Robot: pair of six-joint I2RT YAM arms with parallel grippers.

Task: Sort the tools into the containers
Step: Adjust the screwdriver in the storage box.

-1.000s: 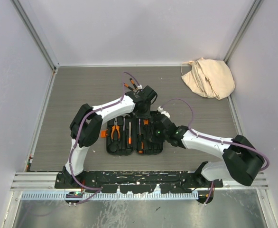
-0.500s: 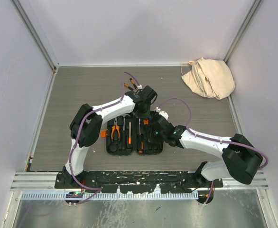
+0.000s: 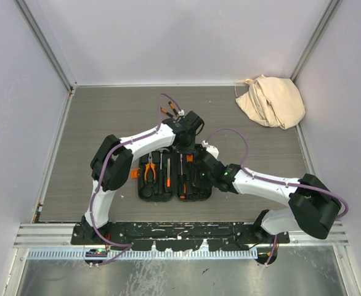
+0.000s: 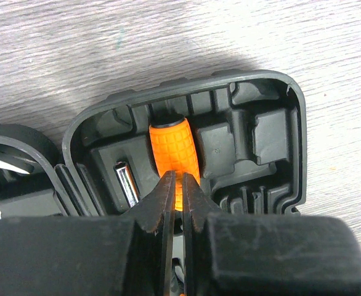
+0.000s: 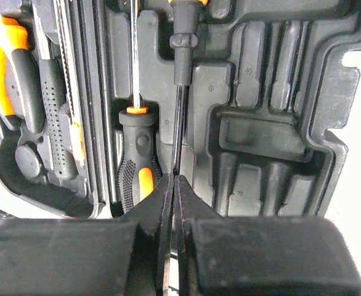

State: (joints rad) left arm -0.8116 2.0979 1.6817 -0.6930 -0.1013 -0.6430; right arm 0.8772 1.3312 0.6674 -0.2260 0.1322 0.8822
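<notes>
The black tool case (image 3: 145,194) lies open at the table's middle, with pliers (image 3: 148,171) and screwdrivers in its slots. My left gripper (image 3: 186,150) is over the far end of the right half. In the left wrist view it (image 4: 175,179) is shut, tips down on an orange handle (image 4: 173,151) seated in a slot of the case (image 4: 279,123). My right gripper (image 3: 200,169) is over the same half. In the right wrist view it (image 5: 173,179) is shut, tips on the thin shaft of a screwdriver (image 5: 179,123) lying in its slot.
A beige cloth bag (image 3: 271,100) lies at the back right corner. Small orange-and-black tools (image 3: 168,111) lie on the table just beyond the case. A second screwdriver (image 5: 137,166) and pliers (image 5: 14,68) fill slots to the left of my right gripper.
My right gripper has slid a little to the left over the case's right half. The left arm has not moved.
</notes>
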